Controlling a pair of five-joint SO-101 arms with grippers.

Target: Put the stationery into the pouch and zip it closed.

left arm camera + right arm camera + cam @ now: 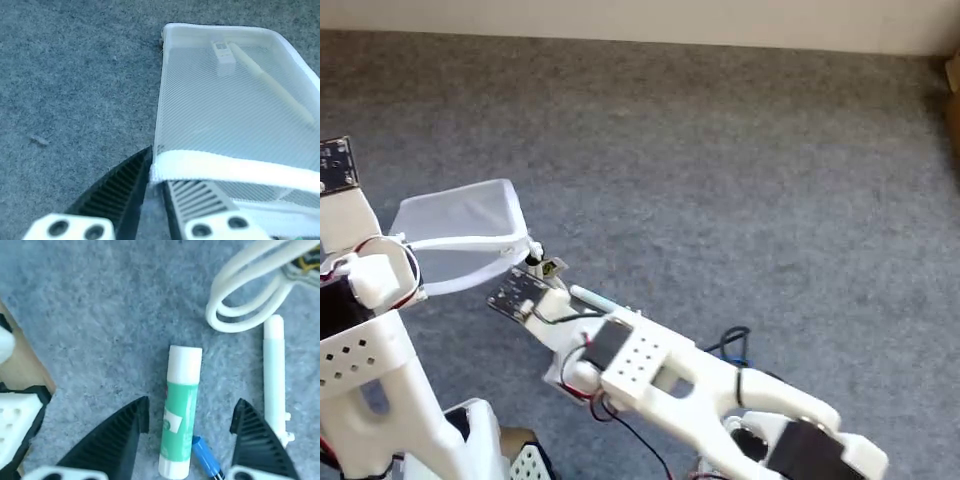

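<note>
blue pen cut off, pouch cropped

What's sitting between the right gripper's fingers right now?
In the right wrist view, a green-and-white glue stick lies on the carpet between the open right gripper's fingers.

White perforated arms bear red cables and ribbed black tool fingers.

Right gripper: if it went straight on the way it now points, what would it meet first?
The right gripper would most likely meet the glue stick, lying on the carpet between its open fingers; height above it is unclear.
</note>
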